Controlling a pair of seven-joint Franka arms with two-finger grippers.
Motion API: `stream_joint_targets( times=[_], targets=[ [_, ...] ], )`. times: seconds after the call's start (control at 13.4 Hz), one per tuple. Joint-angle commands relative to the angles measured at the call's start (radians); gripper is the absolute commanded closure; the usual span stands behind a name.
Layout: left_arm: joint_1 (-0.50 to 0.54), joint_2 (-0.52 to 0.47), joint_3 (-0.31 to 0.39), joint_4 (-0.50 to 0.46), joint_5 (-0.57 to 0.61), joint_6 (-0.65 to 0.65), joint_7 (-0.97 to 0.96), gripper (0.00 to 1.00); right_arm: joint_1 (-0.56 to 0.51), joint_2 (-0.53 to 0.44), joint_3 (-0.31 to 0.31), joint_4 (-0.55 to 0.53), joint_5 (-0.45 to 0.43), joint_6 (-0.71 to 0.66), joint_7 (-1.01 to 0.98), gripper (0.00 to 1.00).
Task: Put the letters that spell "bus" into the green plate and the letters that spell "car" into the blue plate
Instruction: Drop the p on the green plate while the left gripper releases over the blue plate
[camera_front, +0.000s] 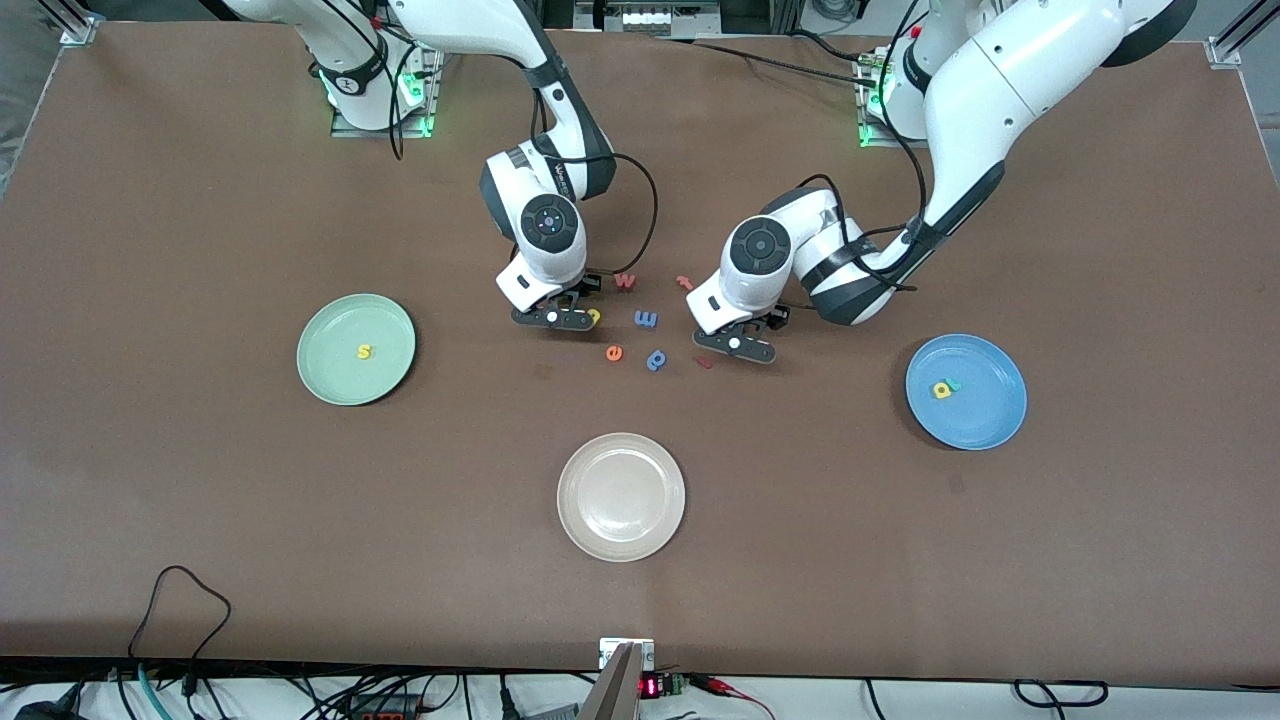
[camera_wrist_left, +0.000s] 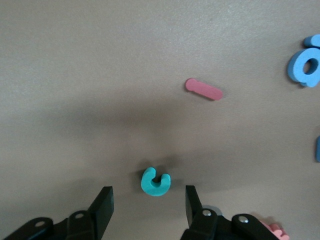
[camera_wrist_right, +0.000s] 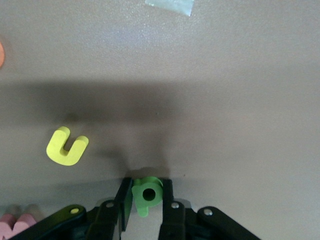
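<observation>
Both grippers sit low over the letter cluster mid-table. Our right gripper (camera_wrist_right: 145, 200) has its fingers pressed against both sides of the green b (camera_wrist_right: 146, 194), clamped on it just above the table; from the front its wrist hides that letter entirely. Our left gripper (camera_wrist_left: 149, 205) stands with fingers apart, the teal c (camera_wrist_left: 155, 181) lying on the table between them, untouched as far as we can see; in the front view this c is also hidden under the wrist.

Going by size, the white plate (camera_front: 575, 515) lies nearest the front camera. The green plate (camera_front: 330, 375), toward the right arm's end, holds the yellow s (camera_front: 365, 351). The blue plate (camera_front: 985, 430), toward the left arm's end, holds the yellow a (camera_front: 941, 390) with a small teal piece (camera_front: 954, 384) touching it, too small for us to read.

The yellow u (camera_wrist_right: 66, 146) lies beside the right gripper, half covered by it in the front view. Loose nearby are a blue m (camera_front: 646, 319), blue p (camera_front: 656, 359), orange e (camera_front: 614, 352) and a red bar (camera_wrist_left: 203, 89).
</observation>
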Motion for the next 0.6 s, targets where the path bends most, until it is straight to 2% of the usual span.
stream_joint_targets(
  times=[0.0,0.07,0.3,0.45,0.52],
  targets=[
    [-0.011,0.021,0.011,-0.012,0.033,0.059,-0.006,0.34,0.001,-0.045,-0.014,-0.003,0.013,-0.024,0.004,0.85],
    [-0.011,0.021,0.023,-0.022,0.036,0.082,-0.004,0.4,-0.005,-0.087,-0.042,0.006,0.011,-0.053,-0.007,0.85],
    [-0.012,0.02,0.031,-0.03,0.072,0.084,0.0,0.69,-0.013,-0.144,-0.25,0.043,-0.006,-0.214,-0.135,0.85],
    [-0.012,0.02,0.031,-0.029,0.108,0.084,0.002,0.74,-0.026,-0.138,-0.373,0.036,-0.007,-0.253,-0.337,0.85],
    [-0.011,0.017,0.031,-0.029,0.11,0.081,0.003,0.79,-0.058,-0.138,-0.401,0.014,-0.007,-0.253,-0.441,0.85]
  ],
)
